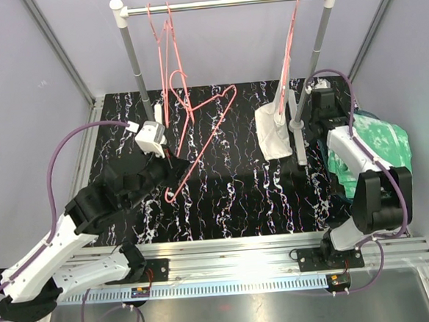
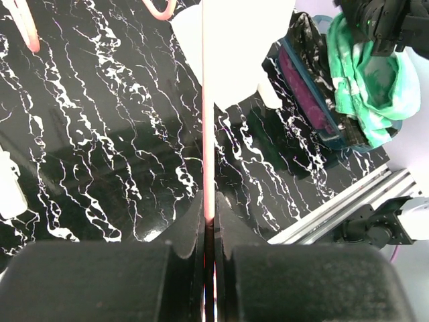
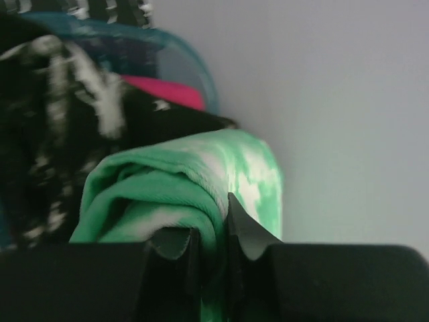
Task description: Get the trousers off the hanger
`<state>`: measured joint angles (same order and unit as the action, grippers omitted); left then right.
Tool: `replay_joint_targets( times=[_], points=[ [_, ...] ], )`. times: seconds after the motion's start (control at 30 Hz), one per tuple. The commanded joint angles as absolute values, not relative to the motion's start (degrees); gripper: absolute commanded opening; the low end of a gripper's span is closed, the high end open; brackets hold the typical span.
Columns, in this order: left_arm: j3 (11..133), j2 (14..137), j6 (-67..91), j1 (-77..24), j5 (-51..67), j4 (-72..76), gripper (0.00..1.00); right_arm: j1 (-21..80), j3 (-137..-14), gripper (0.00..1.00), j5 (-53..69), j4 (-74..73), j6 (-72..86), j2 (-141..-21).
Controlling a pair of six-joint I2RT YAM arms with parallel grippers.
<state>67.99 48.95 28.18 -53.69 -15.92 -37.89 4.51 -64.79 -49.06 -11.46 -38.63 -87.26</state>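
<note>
The left end effector (image 2: 208, 209) is clamped on the thin wire of a pink hanger (image 2: 208, 121), its 2 fingers pressed together with only the wire between them. The hanger is bare and is held high over the black marbled table (image 2: 100, 147), well apart from the rail (image 1: 225, 3) far ahead of this end effector. Such a grip is judged to steady the frame so that cloth can be drawn off it by the other arm.

The right end effector (image 3: 213, 225) is closed on a fold of the green-and-white tie-dye trousers (image 3: 167, 181), with a pinch of cloth caught between the fingertips. This pair is on no hanger and is bunched at the top of a teal bin (image 3: 198, 64) directly ahead of that end effector. Deeper in the bin, beyond the green pair, the magenta trousers (image 3: 167, 90) and the black marbled trousers (image 3: 53, 107) are lodged.

The bin is taken to be the collecting place, so this grip is judged to be needed only until the pair is settled there. Release is judged to be the step in hand.

Between the 2 end effectors, a white cloth (image 1: 273, 131) is hung from the rail. Whether it is a further pair cannot be told.
</note>
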Motion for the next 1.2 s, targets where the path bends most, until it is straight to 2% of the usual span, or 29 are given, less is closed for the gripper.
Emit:
replay_joint_targets(
  times=[0.0, 0.03, 0.13, 0.17, 0.27, 0.37, 0.4, 0.47, 0.5, 0.57, 0.6, 0.8, 0.93, 1.17],
  points=[
    [68.99, 49.04, 26.72, -53.53, -17.05, -37.18, 0.00, 4.57, -67.32, 0.00, -39.20, -24.43, -24.62, -88.51],
    [69.08, 49.13, 26.72, -53.53, -17.22, -37.26, 0.00, 4.57, -67.67, 0.02, -37.98, -27.13, -22.26, -89.55],
    [69.69, 49.04, 26.81, -53.53, -17.75, -37.88, 0.00, 4.57, -69.51, 0.17, -34.37, -32.49, -16.99, -92.71],
    [69.87, 48.96, 26.89, -53.53, -17.84, -38.14, 0.00, 4.57, -69.87, 0.31, -33.41, -33.82, -15.57, -93.68],
    [70.66, 48.96, 26.81, -53.53, -18.10, -39.02, 0.00, 4.14, -73.20, 0.54, -28.49, -38.66, -9.68, -95.89],
    [71.80, 49.04, 26.46, -53.53, -18.63, -40.34, 0.00, 2.64, -77.25, 0.63, -24.53, -41.65, -4.23, -94.14],
    [72.07, 49.04, 26.37, -53.53, -18.89, -40.60, 0.00, 2.20, -78.21, 0.69, -21.74, -42.97, -1.70, -92.39],
    [72.86, 49.13, 25.93, -53.53, -19.68, -41.30, 0.00, 1.06, -81.55, 0.72, -18.82, -44.38, 1.48, -90.36],
    [73.30, 49.39, 25.84, -53.53, -19.77, -41.40, 0.00, 0.53, -82.43, 0.81, -15.42, -44.99, 4.02, -87.92],
    [74.26, 49.66, 25.49, -53.53, -20.21, -41.92, 0.00, -1.84, -84.37, 0.89, -12.23, -45.61, 6.32, -85.62],
    [74.53, 50.18, 25.49, -53.53, -20.30, -42.01, 0.00, -3.06, -84.90, 0.97, -9.78, -47.01, 7.98, -83.95],
    [76.72, 51.24, 24.87, -53.53, -21.09, -42.36, 0.00, -9.22, -83.25, 0.99, -9.05, -48.35, 18.59, -74.74],
    [78.13, 51.94, 24.79, -53.53, -20.74, -42.54, 0.00, -16.33, -70.27, 0.99, -11.07, -40.53, 28.81, -68.65],
    [79.45, 52.03, 25.14, -53.53, -19.34, -42.80, 0.00, -16.96, -54.95, 0.99, -15.20, -35.69, 38.48, -76.53]
  ],
)
